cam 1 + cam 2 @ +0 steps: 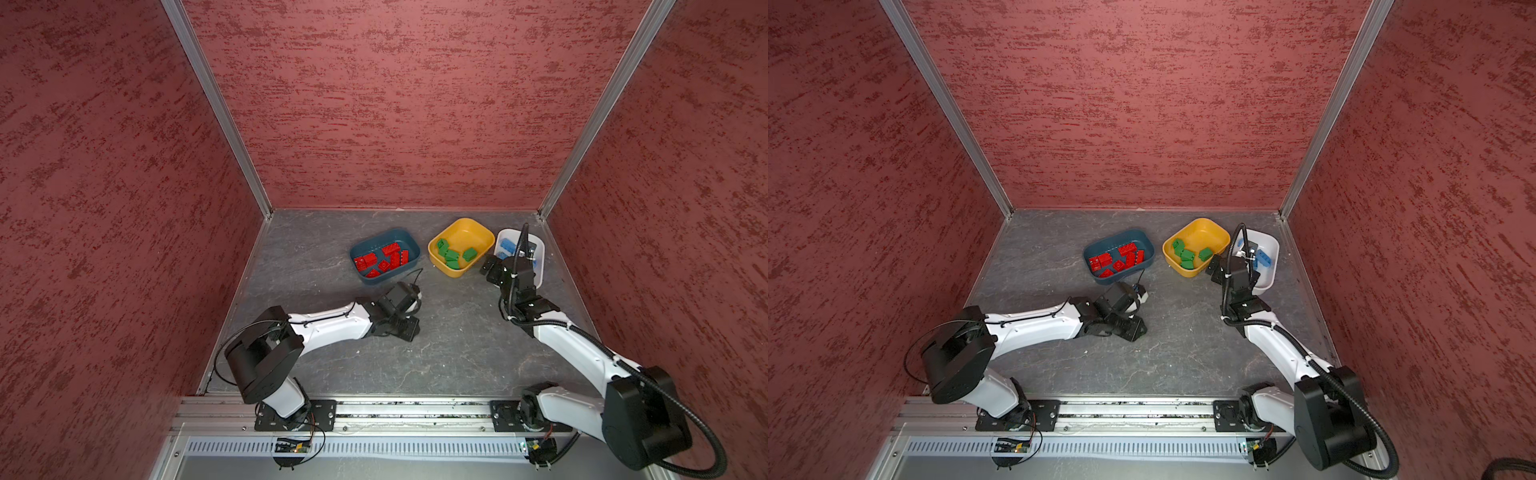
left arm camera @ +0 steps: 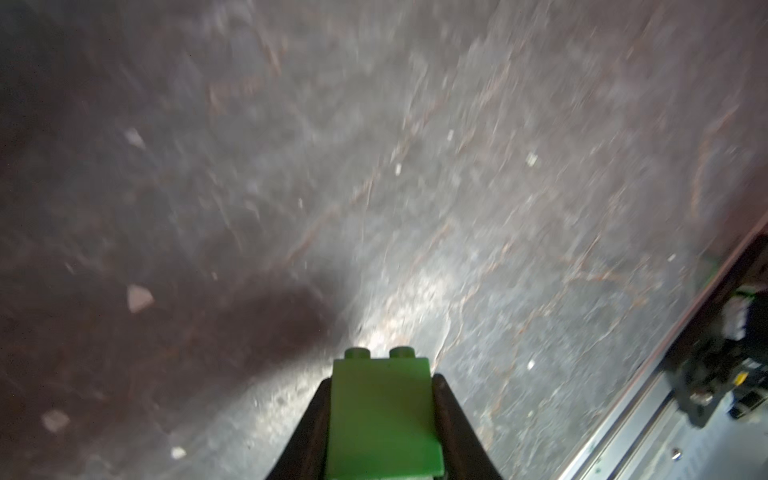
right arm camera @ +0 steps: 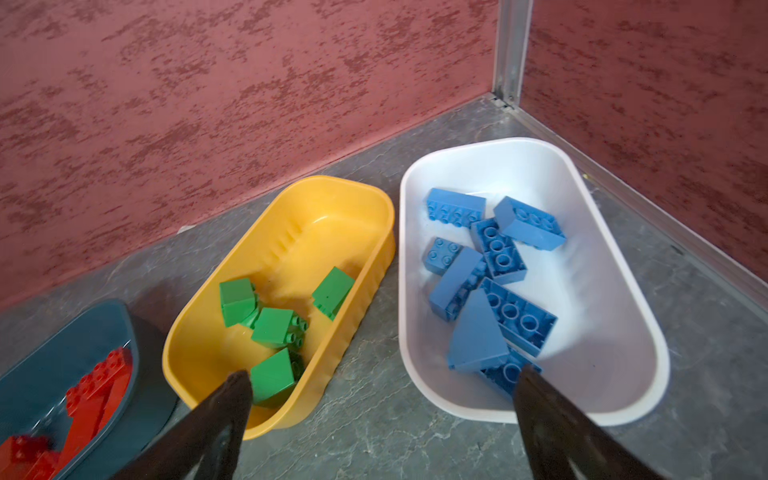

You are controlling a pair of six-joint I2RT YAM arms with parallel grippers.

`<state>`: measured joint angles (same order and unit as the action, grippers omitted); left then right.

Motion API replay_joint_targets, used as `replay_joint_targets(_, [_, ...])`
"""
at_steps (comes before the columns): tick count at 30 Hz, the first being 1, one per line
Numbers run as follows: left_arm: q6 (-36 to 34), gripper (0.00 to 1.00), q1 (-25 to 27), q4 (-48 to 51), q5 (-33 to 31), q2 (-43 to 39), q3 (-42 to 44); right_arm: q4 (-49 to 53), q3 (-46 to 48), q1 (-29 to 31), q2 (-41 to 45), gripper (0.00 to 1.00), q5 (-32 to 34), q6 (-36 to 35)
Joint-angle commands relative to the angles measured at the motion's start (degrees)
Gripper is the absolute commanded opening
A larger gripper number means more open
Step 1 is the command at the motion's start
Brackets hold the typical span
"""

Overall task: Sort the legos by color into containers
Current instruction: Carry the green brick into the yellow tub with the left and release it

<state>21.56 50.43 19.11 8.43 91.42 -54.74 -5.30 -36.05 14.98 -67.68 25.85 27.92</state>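
While the left tool [image 2: 382, 380] clamps a green Lego brick [image 2: 382, 419] above the bench [image 2: 415, 166] near the teal tub [image 1: 384, 233], carry it high over the rim of the yellow tub [image 1: 467, 232] before releasing, avoiding the right tool [image 3: 384, 374], spread wide and empty beside it.

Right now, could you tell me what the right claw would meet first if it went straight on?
Most likely the grey stone-patterned table in the gap between the yellow plastic tub and white plastic tub. The open right claw straddles that gap, though depth is unclear.
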Motion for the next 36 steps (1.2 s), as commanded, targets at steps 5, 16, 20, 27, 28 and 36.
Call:
replay_joint_targets(5, [1.7, 0.00, -4.1, -8.1, 2.1, 10.7, -18.1, -7.2, 0.1, -0.7, -1.4, 0.99, 9.6, 6.5])
replay_joint_targets(16, [7.2, 0.00, -7.9, -9.1, 6.0, 36.3, -49.2, -6.0, 0.0, -1.4, -1.3, 0.99, 10.4, 3.5])
replay_joint_targets(20, [6.9, 0.00, -7.9, -4.3, 1.7, 46.2, -62.9, -4.7, 0.8, -1.8, 0.6, 0.99, 10.5, 2.6])
replay_joint_targets(27, [5.4, 0.46, -8.5, 6.0, -1.7, 59.7, -85.0, -3.8, 2.2, -2.4, 4.6, 0.99, 10.7, -0.8])
replay_joint_targets(28, [4.5, 0.58, -8.5, 6.7, -0.3, 60.1, -87.2, -3.7, 2.4, -2.5, 4.8, 0.99, 10.8, -0.9])
replay_joint_targets(36, [-1.8, 0.99, -8.5, 9.6, 1.2, 48.3, -82.1, -13.4, 8.1, -5.5, 6.5, 0.99, 6.3, -5.2])
